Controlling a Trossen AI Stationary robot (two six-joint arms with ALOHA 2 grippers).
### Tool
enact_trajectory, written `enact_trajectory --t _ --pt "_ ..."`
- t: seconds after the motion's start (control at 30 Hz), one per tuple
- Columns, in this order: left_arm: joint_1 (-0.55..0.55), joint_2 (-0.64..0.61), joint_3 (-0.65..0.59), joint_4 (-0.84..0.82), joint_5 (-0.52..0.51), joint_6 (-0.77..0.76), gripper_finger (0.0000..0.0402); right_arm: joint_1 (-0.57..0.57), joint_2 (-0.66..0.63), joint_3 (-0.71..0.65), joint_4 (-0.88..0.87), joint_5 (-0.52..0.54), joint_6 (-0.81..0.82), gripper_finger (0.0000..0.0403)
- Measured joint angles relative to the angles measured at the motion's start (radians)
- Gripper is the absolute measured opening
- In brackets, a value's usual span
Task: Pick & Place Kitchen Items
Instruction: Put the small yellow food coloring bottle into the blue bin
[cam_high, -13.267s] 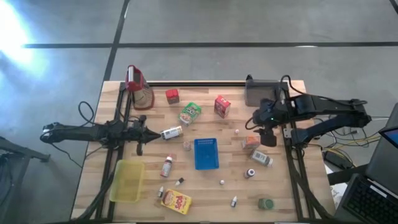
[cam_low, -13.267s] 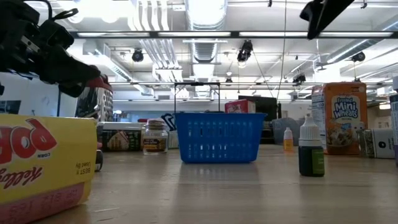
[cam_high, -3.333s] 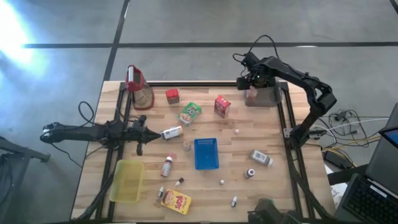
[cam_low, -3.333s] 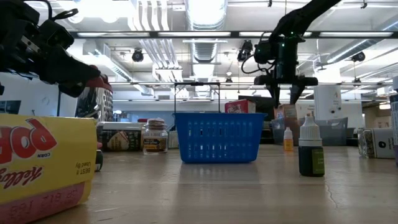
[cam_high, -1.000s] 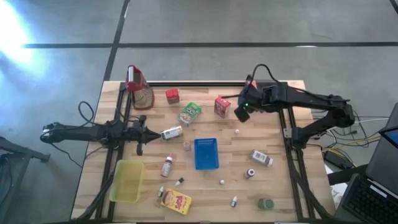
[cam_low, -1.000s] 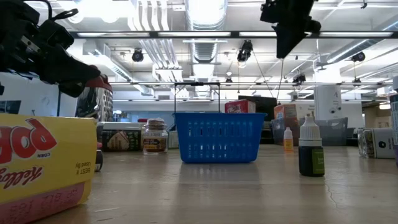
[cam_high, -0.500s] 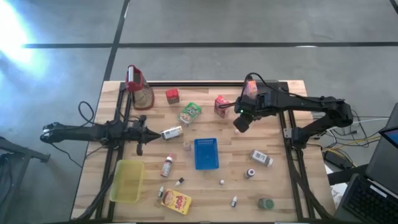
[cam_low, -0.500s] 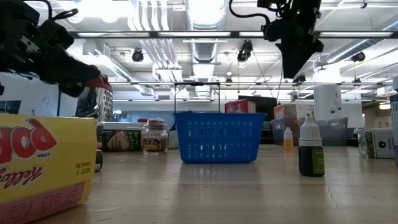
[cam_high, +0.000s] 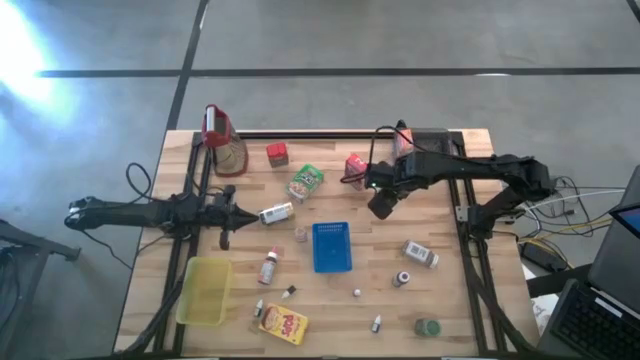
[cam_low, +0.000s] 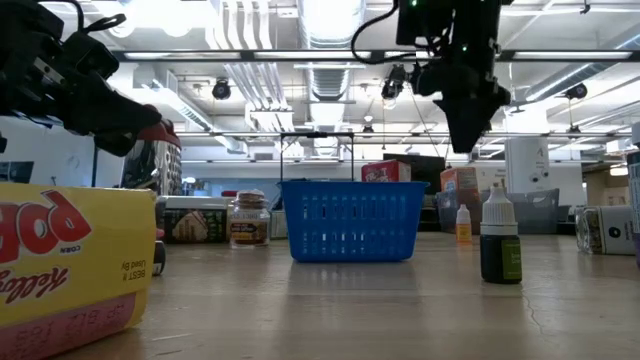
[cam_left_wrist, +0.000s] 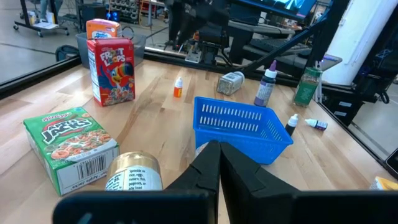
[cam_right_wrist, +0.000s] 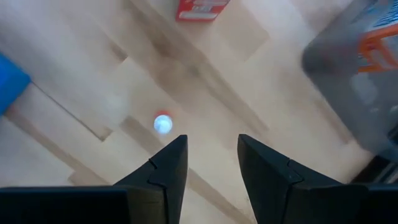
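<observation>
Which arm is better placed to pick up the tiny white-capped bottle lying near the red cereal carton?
The right. The right gripper hangs open beside the small bottle, which shows just ahead of its fingers. The left gripper sits shut at the table's far left.

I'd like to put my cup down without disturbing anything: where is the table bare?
Bare wood lies right of the blue basket before the toppled bottle. The far edge around the cereal boxes is crowded, under the right hand.
</observation>
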Motion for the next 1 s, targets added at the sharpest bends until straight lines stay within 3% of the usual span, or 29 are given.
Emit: enact_trajectory --t 0.3,0.73,1.0 --pt "0.000 0.000 0.000 0.000 0.000 0.000 0.0012 0.000 0.093 0.000 0.032 -0.079 -0.049 0.0121" --pt "0.000 0.000 0.000 0.000 0.000 0.000 0.0012 0.000 0.129 -0.007 0.069 -0.084 -0.077 0.0098" --pt "0.000 0.000 0.000 0.000 0.000 0.000 0.0012 0.001 0.128 -0.048 0.119 -0.094 -0.079 0.0117"
